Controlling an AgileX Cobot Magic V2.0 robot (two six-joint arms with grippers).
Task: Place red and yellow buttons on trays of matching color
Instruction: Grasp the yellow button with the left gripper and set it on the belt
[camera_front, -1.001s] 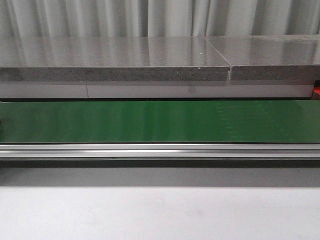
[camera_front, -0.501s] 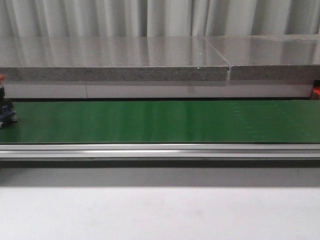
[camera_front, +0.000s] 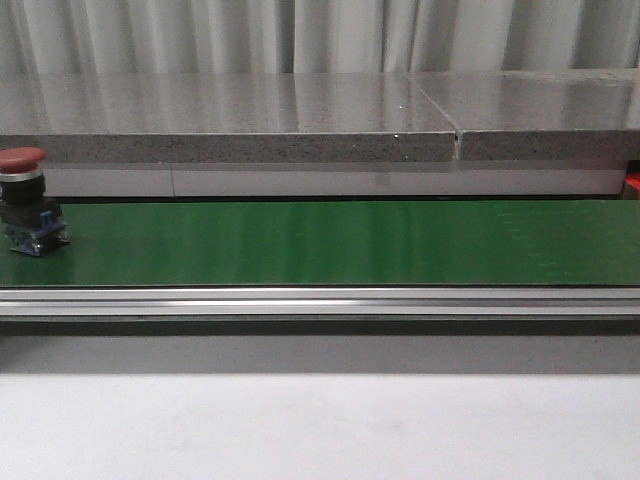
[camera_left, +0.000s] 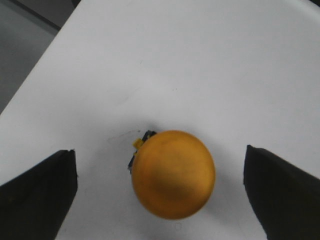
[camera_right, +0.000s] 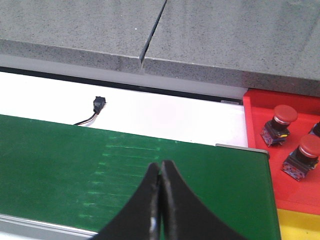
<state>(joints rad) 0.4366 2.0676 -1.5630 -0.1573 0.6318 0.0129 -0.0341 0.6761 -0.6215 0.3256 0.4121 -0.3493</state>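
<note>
Low in the left wrist view, I see my left gripper (camera_left: 160, 200) spread wide around the yellow button (camera_left: 173, 174) on white table (camera_left: 225, 60). My right gripper (camera_right: 160, 200) hangs clenched, empty, over the green belt (camera_right: 75, 160); 2 red buttons (camera_right: 281, 122) sit in the red tray (camera_right: 255, 115). Another red button (camera_front: 25, 200) stands far left on the belt in the front view.

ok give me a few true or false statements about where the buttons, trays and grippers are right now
1. A red button stands at the left end of the green belt. True.
2. The left gripper is shut on the yellow button. False: its fingers stand apart on either side, not touching it.
3. The right gripper is shut and holds nothing. True.
4. The red tray holds no buttons. False: at least two red-capped buttons sit in it.
5. The yellow button lies on the green belt. False: it rests on a white surface.
</note>
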